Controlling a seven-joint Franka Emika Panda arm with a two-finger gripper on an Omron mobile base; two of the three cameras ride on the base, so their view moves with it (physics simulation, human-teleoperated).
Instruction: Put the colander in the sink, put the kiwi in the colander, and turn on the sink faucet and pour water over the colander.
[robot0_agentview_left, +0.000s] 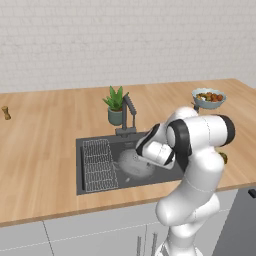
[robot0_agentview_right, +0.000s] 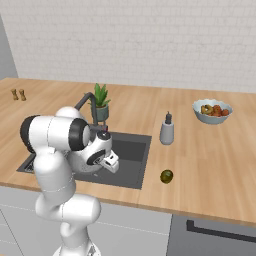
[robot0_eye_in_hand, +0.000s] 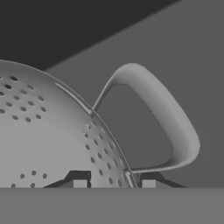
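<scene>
The colander (robot0_agentview_left: 132, 166) is a round grey perforated bowl low inside the dark sink (robot0_agentview_right: 131, 149), right of the wire rack. In the hand view my gripper (robot0_eye_in_hand: 114, 182) is open around the colander's rim, one fingertip on each side of the wall, beside a loop handle (robot0_eye_in_hand: 173, 118). I cannot tell whether the colander's feet touch the sink floor. The kiwi (robot0_agentview_right: 166, 176) lies on the counter right of the sink, near the front edge. The dark faucet (robot0_agentview_left: 128, 113) stands behind the basin, and no water shows.
A wire grid rack (robot0_agentview_left: 97, 165) fills the sink's left part. A potted plant (robot0_agentview_left: 116, 104) stands beside the faucet. A soap dispenser (robot0_agentview_right: 167, 131) and a fruit bowl (robot0_agentview_right: 212, 111) are on the right counter. Small shakers (robot0_agentview_right: 18, 94) stand far left.
</scene>
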